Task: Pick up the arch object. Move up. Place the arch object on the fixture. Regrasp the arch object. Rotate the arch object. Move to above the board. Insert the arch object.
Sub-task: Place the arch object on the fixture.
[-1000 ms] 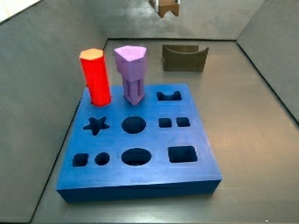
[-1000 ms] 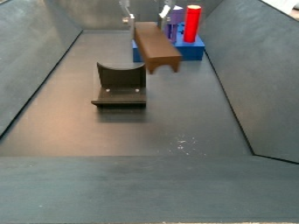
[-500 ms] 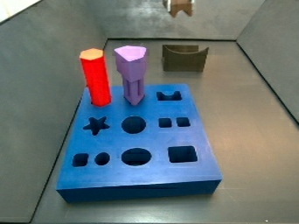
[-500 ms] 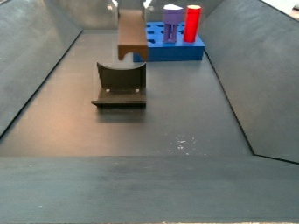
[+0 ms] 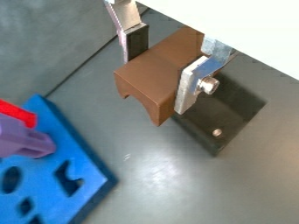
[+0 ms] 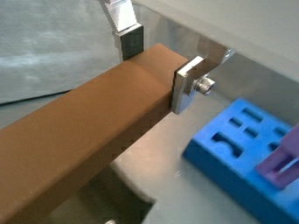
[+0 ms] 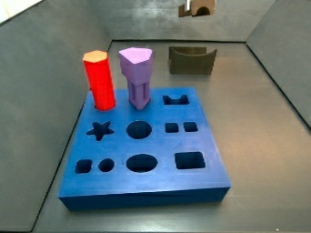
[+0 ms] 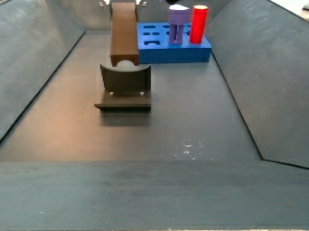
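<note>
My gripper [image 5: 162, 59] is shut on the arch object [image 5: 158, 79], a long brown column; in both wrist views a silver finger presses each of its sides. In a side view the arch object [image 8: 123, 32] is held nearly level, pointing at the camera, and its near end is at the U-shaped dip of the fixture [image 8: 125, 87]; I cannot tell whether they touch. In a side view only its end [image 7: 195, 7] shows at the frame's upper edge, above the fixture [image 7: 192, 60]. The blue board [image 7: 145, 150] lies nearer that camera, with the arch-shaped hole [image 7: 177, 97] open.
A red hexagonal peg [image 7: 98, 80] and a purple pentagonal peg [image 7: 136, 76] stand upright in the board's back row. Grey walls enclose the floor on all sides. The board [image 8: 169, 43] lies behind the fixture in a side view.
The arch object has swung from lying tilted across to pointing straight at a side camera. It has shifted sideways with my gripper to over the fixture.
</note>
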